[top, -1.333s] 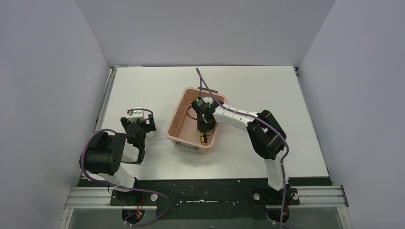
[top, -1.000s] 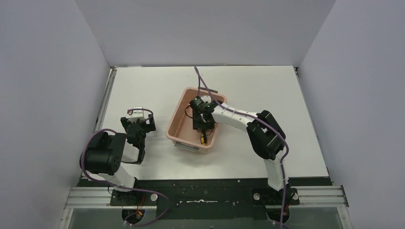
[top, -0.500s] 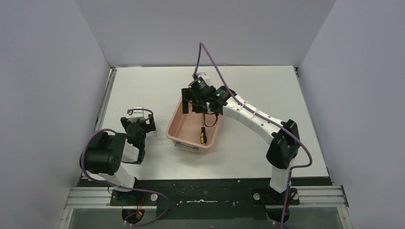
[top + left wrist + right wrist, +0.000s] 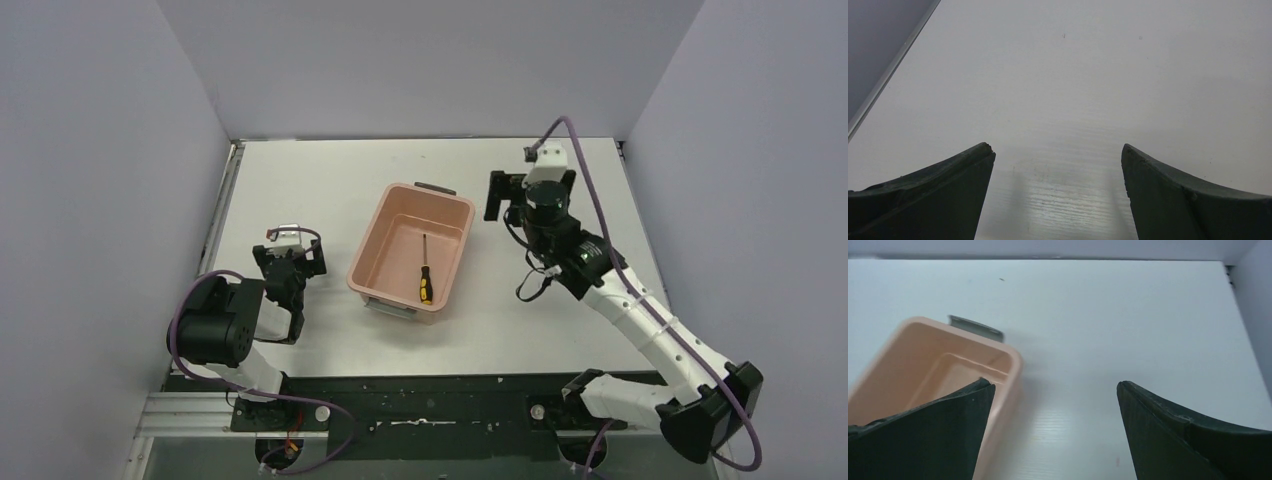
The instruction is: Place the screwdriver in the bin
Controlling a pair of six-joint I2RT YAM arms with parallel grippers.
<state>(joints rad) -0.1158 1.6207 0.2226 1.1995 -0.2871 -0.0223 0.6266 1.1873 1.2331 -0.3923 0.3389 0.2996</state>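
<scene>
The screwdriver lies flat on the floor of the bin, yellow-and-black handle toward the near end, thin shaft pointing to the far end. It is down and to the left of the right gripper, well apart from it. The bin stands on the white table between the two grippers and touches neither, with open table surface along both long sides and beyond its far end. Grey walls close the table in at the back and on both sides. The right gripper hangs beside the bin's far right corner, jaws spread wide and nothing between them. Its wrist view shows mostly table between the two dark fingers, running out to the back wall and the right-hand corner. The left gripper sits low on the other side of the bin, jaws likewise apart and holding nothing, over bare table with the left wall's foot just beside it. In the right wrist view one finger and the frame edge cut off most of the bin, leaving its far end and grey handle clip. The screwdriver is hidden there.
</scene>
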